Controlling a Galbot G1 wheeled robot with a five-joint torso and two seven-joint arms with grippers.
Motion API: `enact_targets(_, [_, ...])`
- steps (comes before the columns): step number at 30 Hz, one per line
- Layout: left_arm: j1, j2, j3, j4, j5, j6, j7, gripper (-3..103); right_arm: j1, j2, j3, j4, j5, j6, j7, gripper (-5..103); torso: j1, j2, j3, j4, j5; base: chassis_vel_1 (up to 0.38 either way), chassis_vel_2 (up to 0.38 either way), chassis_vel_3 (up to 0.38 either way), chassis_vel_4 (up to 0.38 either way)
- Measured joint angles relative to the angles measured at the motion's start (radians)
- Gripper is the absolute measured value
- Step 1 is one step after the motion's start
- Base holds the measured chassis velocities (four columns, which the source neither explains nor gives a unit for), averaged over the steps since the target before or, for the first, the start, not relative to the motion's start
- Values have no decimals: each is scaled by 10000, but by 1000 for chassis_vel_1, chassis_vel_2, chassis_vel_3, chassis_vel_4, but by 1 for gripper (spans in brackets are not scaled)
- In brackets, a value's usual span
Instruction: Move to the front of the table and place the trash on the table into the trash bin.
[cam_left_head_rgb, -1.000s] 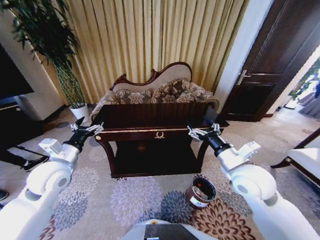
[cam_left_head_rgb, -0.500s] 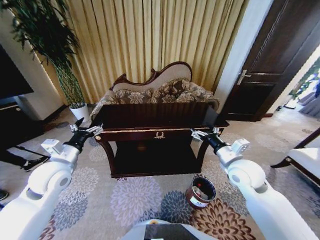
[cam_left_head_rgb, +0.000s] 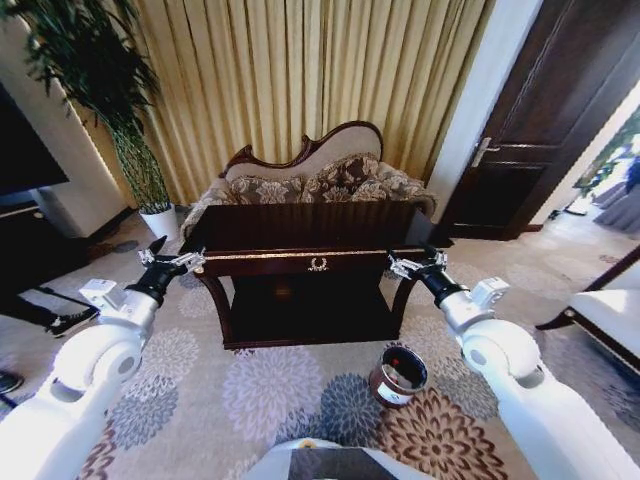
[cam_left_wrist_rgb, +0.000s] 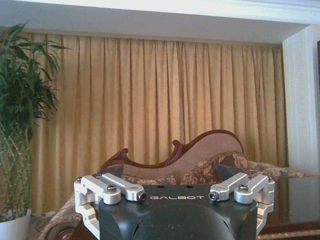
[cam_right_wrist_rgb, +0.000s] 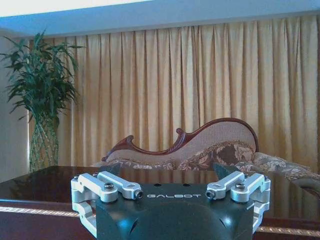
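Since a second ago the head view has shifted a little, which points to the robot repositioning in front of the table (cam_left_head_rgb: 318, 226), and the right gripper (cam_left_head_rgb: 417, 265) now sits nearer the table's front right corner, with the forearm drawn in. The left gripper (cam_left_head_rgb: 172, 260) hovers off the table's front left corner much as before. Both grippers look spread open and hold nothing, with the linkages wide apart in each wrist view.

The bin (cam_left_head_rgb: 398, 376) stands on the carpet in front of the table, below its right front leg, mouth up, with something red inside.

My judgement is that the robot is backing away from the table. To approach it well, the robot should square up to the table's front edge, stop short of the bin so the base does not knock it, and keep both arms above the tabletop.

No trash can be made out on the table: from the head the glossy top is seen at a shallow angle and shows only dark reflections, and from the right wrist it looks bare. Small scraps could be lost in the glare.
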Motion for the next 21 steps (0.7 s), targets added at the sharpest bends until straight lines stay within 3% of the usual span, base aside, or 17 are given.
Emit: enact_targets(21, [64,-34,14,12,14,-75,39,100,-124,156,28,-179,-194,132,0,100,2,-1,1,-3,0,244,-244,-253,244])
